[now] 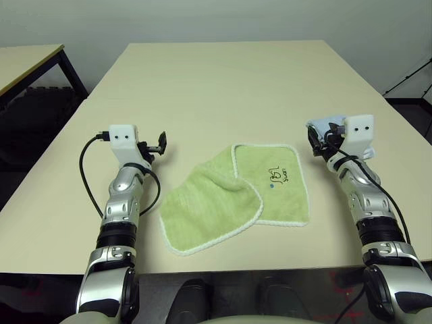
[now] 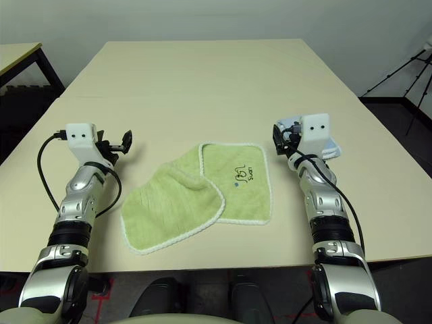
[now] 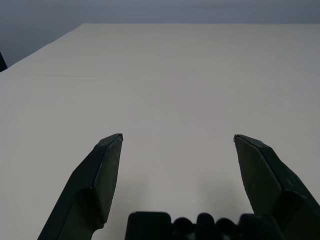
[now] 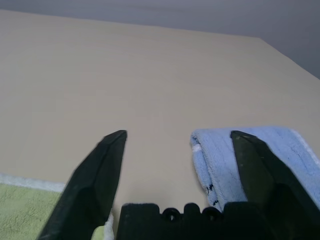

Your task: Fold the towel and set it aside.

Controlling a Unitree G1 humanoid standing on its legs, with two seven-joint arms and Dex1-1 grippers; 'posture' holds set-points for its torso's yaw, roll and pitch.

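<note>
— How does the towel [image 1: 237, 198] look to you?

— Light green terry with white stitched edging. It lies flat on the bench [image 1: 223, 88] but not spread out: the part toward my left side is folded over, so one layer overlaps the other along a diagonal seam near the middle. On the flat part toward my right I can read small dark embroidered writing with a blue dot just beside it.

— What room do you have around it?

— Plenty. The far half of the bench beyond the towel is bare and pale. The towel's near corner sits close to the bench's near edge. A second bench [image 1: 27, 64] stands off to my far left, well apart, across a dark gap of floor. By my right gripper [image 2: 285, 143] lies a small light blue folded cloth [image 4: 235, 157], between that gripper and the bench's right edge.

— And your grippers?

— Both have their fingers spread wide with nothing between them. My left gripper [image 1: 156, 144] hangs over bare bench to the left of the towel, near its folded side but apart from it. My right gripper is just beyond the towel's far right corner, above the bench, with the blue cloth right beside its outer finger [image 4: 260, 170]. Neither touches the towel, which lies between my two forearms.
</note>
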